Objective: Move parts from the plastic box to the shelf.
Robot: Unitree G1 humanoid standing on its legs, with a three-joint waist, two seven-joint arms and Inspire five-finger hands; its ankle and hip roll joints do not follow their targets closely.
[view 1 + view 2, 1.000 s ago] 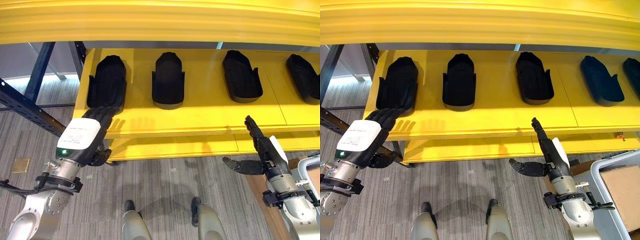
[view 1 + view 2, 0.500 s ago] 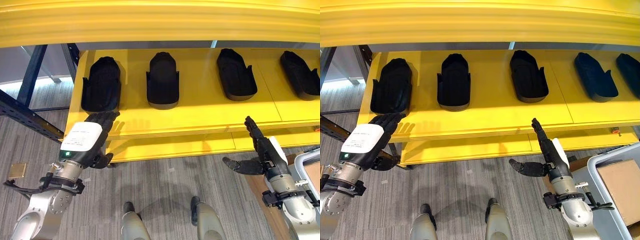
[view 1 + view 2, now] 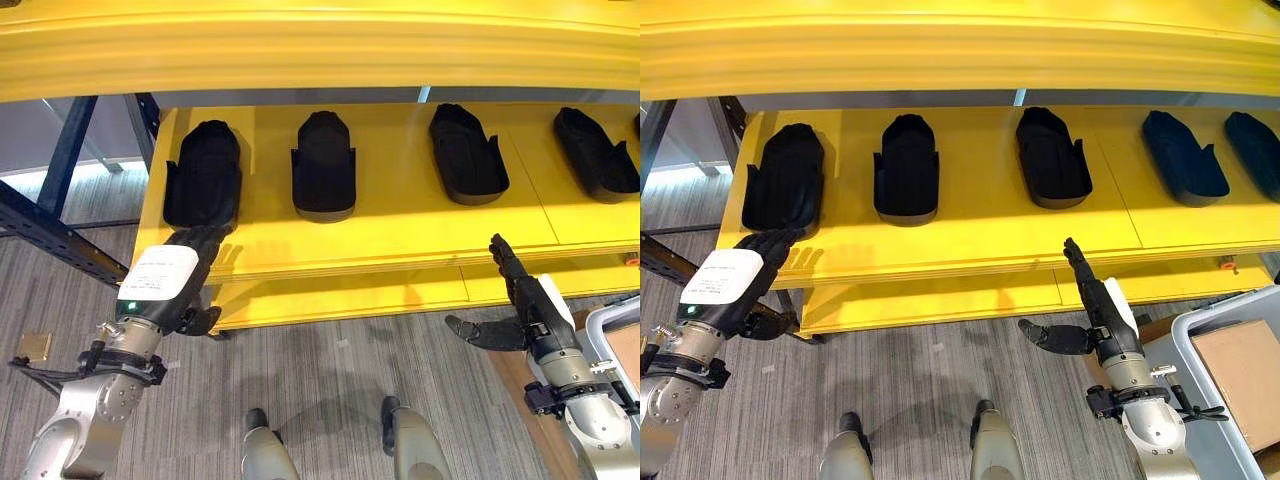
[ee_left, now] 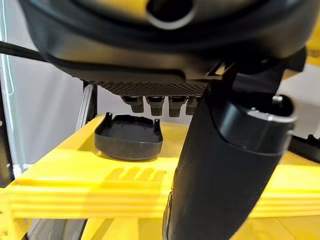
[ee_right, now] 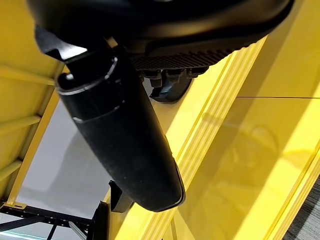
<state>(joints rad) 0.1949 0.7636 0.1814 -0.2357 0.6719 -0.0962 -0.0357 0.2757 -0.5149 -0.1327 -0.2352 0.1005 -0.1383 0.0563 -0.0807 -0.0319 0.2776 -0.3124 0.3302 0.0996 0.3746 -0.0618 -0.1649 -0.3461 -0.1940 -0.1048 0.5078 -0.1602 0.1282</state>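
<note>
We see a yellow shelf [image 3: 400, 225] carrying a row of black moulded parts. Counting from the left there is a first part [image 3: 203, 172], a second part [image 3: 324, 166], a third part [image 3: 466, 154] and a fourth part [image 3: 596, 153]; in the right eye view a fifth part [image 3: 1257, 146] shows at the far right. All lie flat on the shelf board, well apart from one another, their long sides running from near to far.

Our left hand [image 3: 172, 282] is at the near left edge of the shelf, fingers straight and stretched toward the first part, with the fingertips just beside its near end; we cannot tell whether they touch it. It holds nothing. In the left wrist view that part [image 4: 129, 136] sits on the yellow board just past the fingertips [image 4: 154, 104].

Our right hand [image 3: 1102, 318] is raised in front of the shelf's near edge, near the third part but below it, fingers straight and pointing forward, thumb spread out to the left, with nothing in it.

At the lower right, the grey plastic box [image 3: 1200, 335] stands on a brown surface with a brown cardboard piece [image 3: 1240, 381] inside it.
</note>
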